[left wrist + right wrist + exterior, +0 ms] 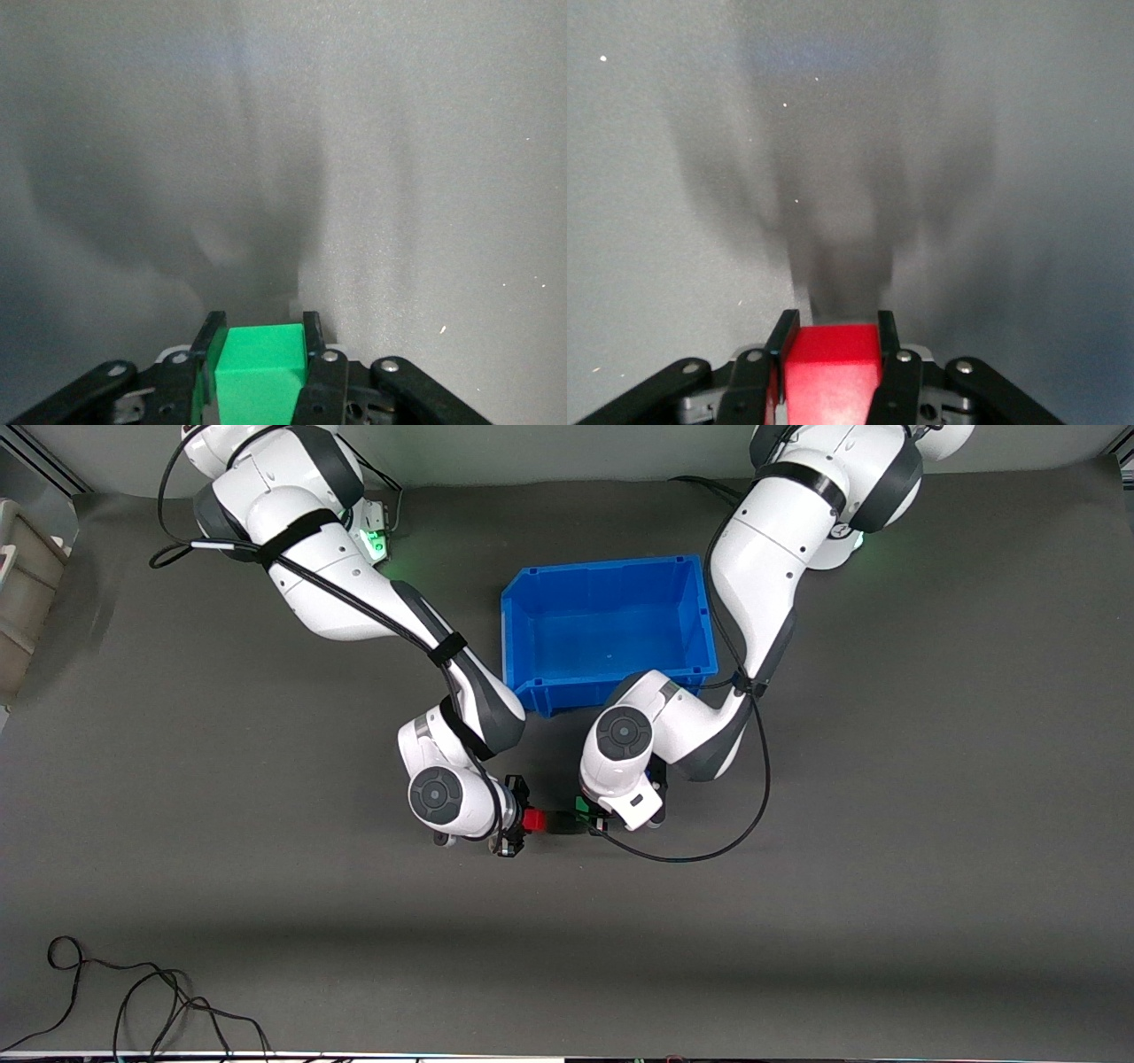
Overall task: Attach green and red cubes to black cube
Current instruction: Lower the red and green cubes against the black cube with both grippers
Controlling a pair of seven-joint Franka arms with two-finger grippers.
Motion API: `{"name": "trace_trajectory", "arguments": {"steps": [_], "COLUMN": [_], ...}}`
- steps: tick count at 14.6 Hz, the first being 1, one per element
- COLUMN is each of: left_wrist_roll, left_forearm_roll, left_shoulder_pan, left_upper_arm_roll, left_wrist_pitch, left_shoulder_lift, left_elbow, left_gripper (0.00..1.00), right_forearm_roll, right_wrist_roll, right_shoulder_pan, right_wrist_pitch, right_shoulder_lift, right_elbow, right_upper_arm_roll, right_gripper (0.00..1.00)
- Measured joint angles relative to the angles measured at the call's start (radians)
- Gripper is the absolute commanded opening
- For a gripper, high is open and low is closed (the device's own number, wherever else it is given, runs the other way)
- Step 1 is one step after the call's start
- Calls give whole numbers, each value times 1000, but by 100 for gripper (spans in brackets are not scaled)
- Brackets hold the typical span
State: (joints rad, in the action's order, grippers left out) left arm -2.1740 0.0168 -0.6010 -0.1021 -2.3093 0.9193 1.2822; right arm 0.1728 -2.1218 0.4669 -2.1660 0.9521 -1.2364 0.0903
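My right gripper point(524, 821) is shut on the red cube point(536, 819); its fingers clamp the cube's two sides in the right wrist view point(831, 367). My left gripper point(592, 813) is shut on the green cube point(582, 805), which also shows between its fingers in the left wrist view point(259, 372). The black cube point(563, 825) sits between the two coloured cubes in the front view, against the red one and close to the green one. It is hidden in both wrist views. Both grippers meet over the middle of the mat.
A blue bin point(532, 602) stands open on the mat, farther from the front camera than the cubes, between the two arms. Loose black cables point(133, 992) lie at the mat's near edge toward the right arm's end.
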Motion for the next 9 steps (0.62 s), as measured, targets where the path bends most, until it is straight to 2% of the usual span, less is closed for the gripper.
{"name": "trace_trajectory", "arguments": {"steps": [9], "left_wrist_roll": [0], "left_forearm_roll": [-4], "left_shoulder_pan": [0], "left_upper_arm_roll": [-5], "left_wrist_pitch": [2], "left_shoulder_lift": [0], "left_elbow": [-3], "left_gripper": [1], "right_forearm_roll": [-3], "right_wrist_roll": [-3], "right_shoulder_pan": [13], "right_wrist_pitch": [-1], "right_shoulder_lift": [36], "right_elbow": [63], "right_upper_arm_roll": [-1], "right_gripper": [0]}}
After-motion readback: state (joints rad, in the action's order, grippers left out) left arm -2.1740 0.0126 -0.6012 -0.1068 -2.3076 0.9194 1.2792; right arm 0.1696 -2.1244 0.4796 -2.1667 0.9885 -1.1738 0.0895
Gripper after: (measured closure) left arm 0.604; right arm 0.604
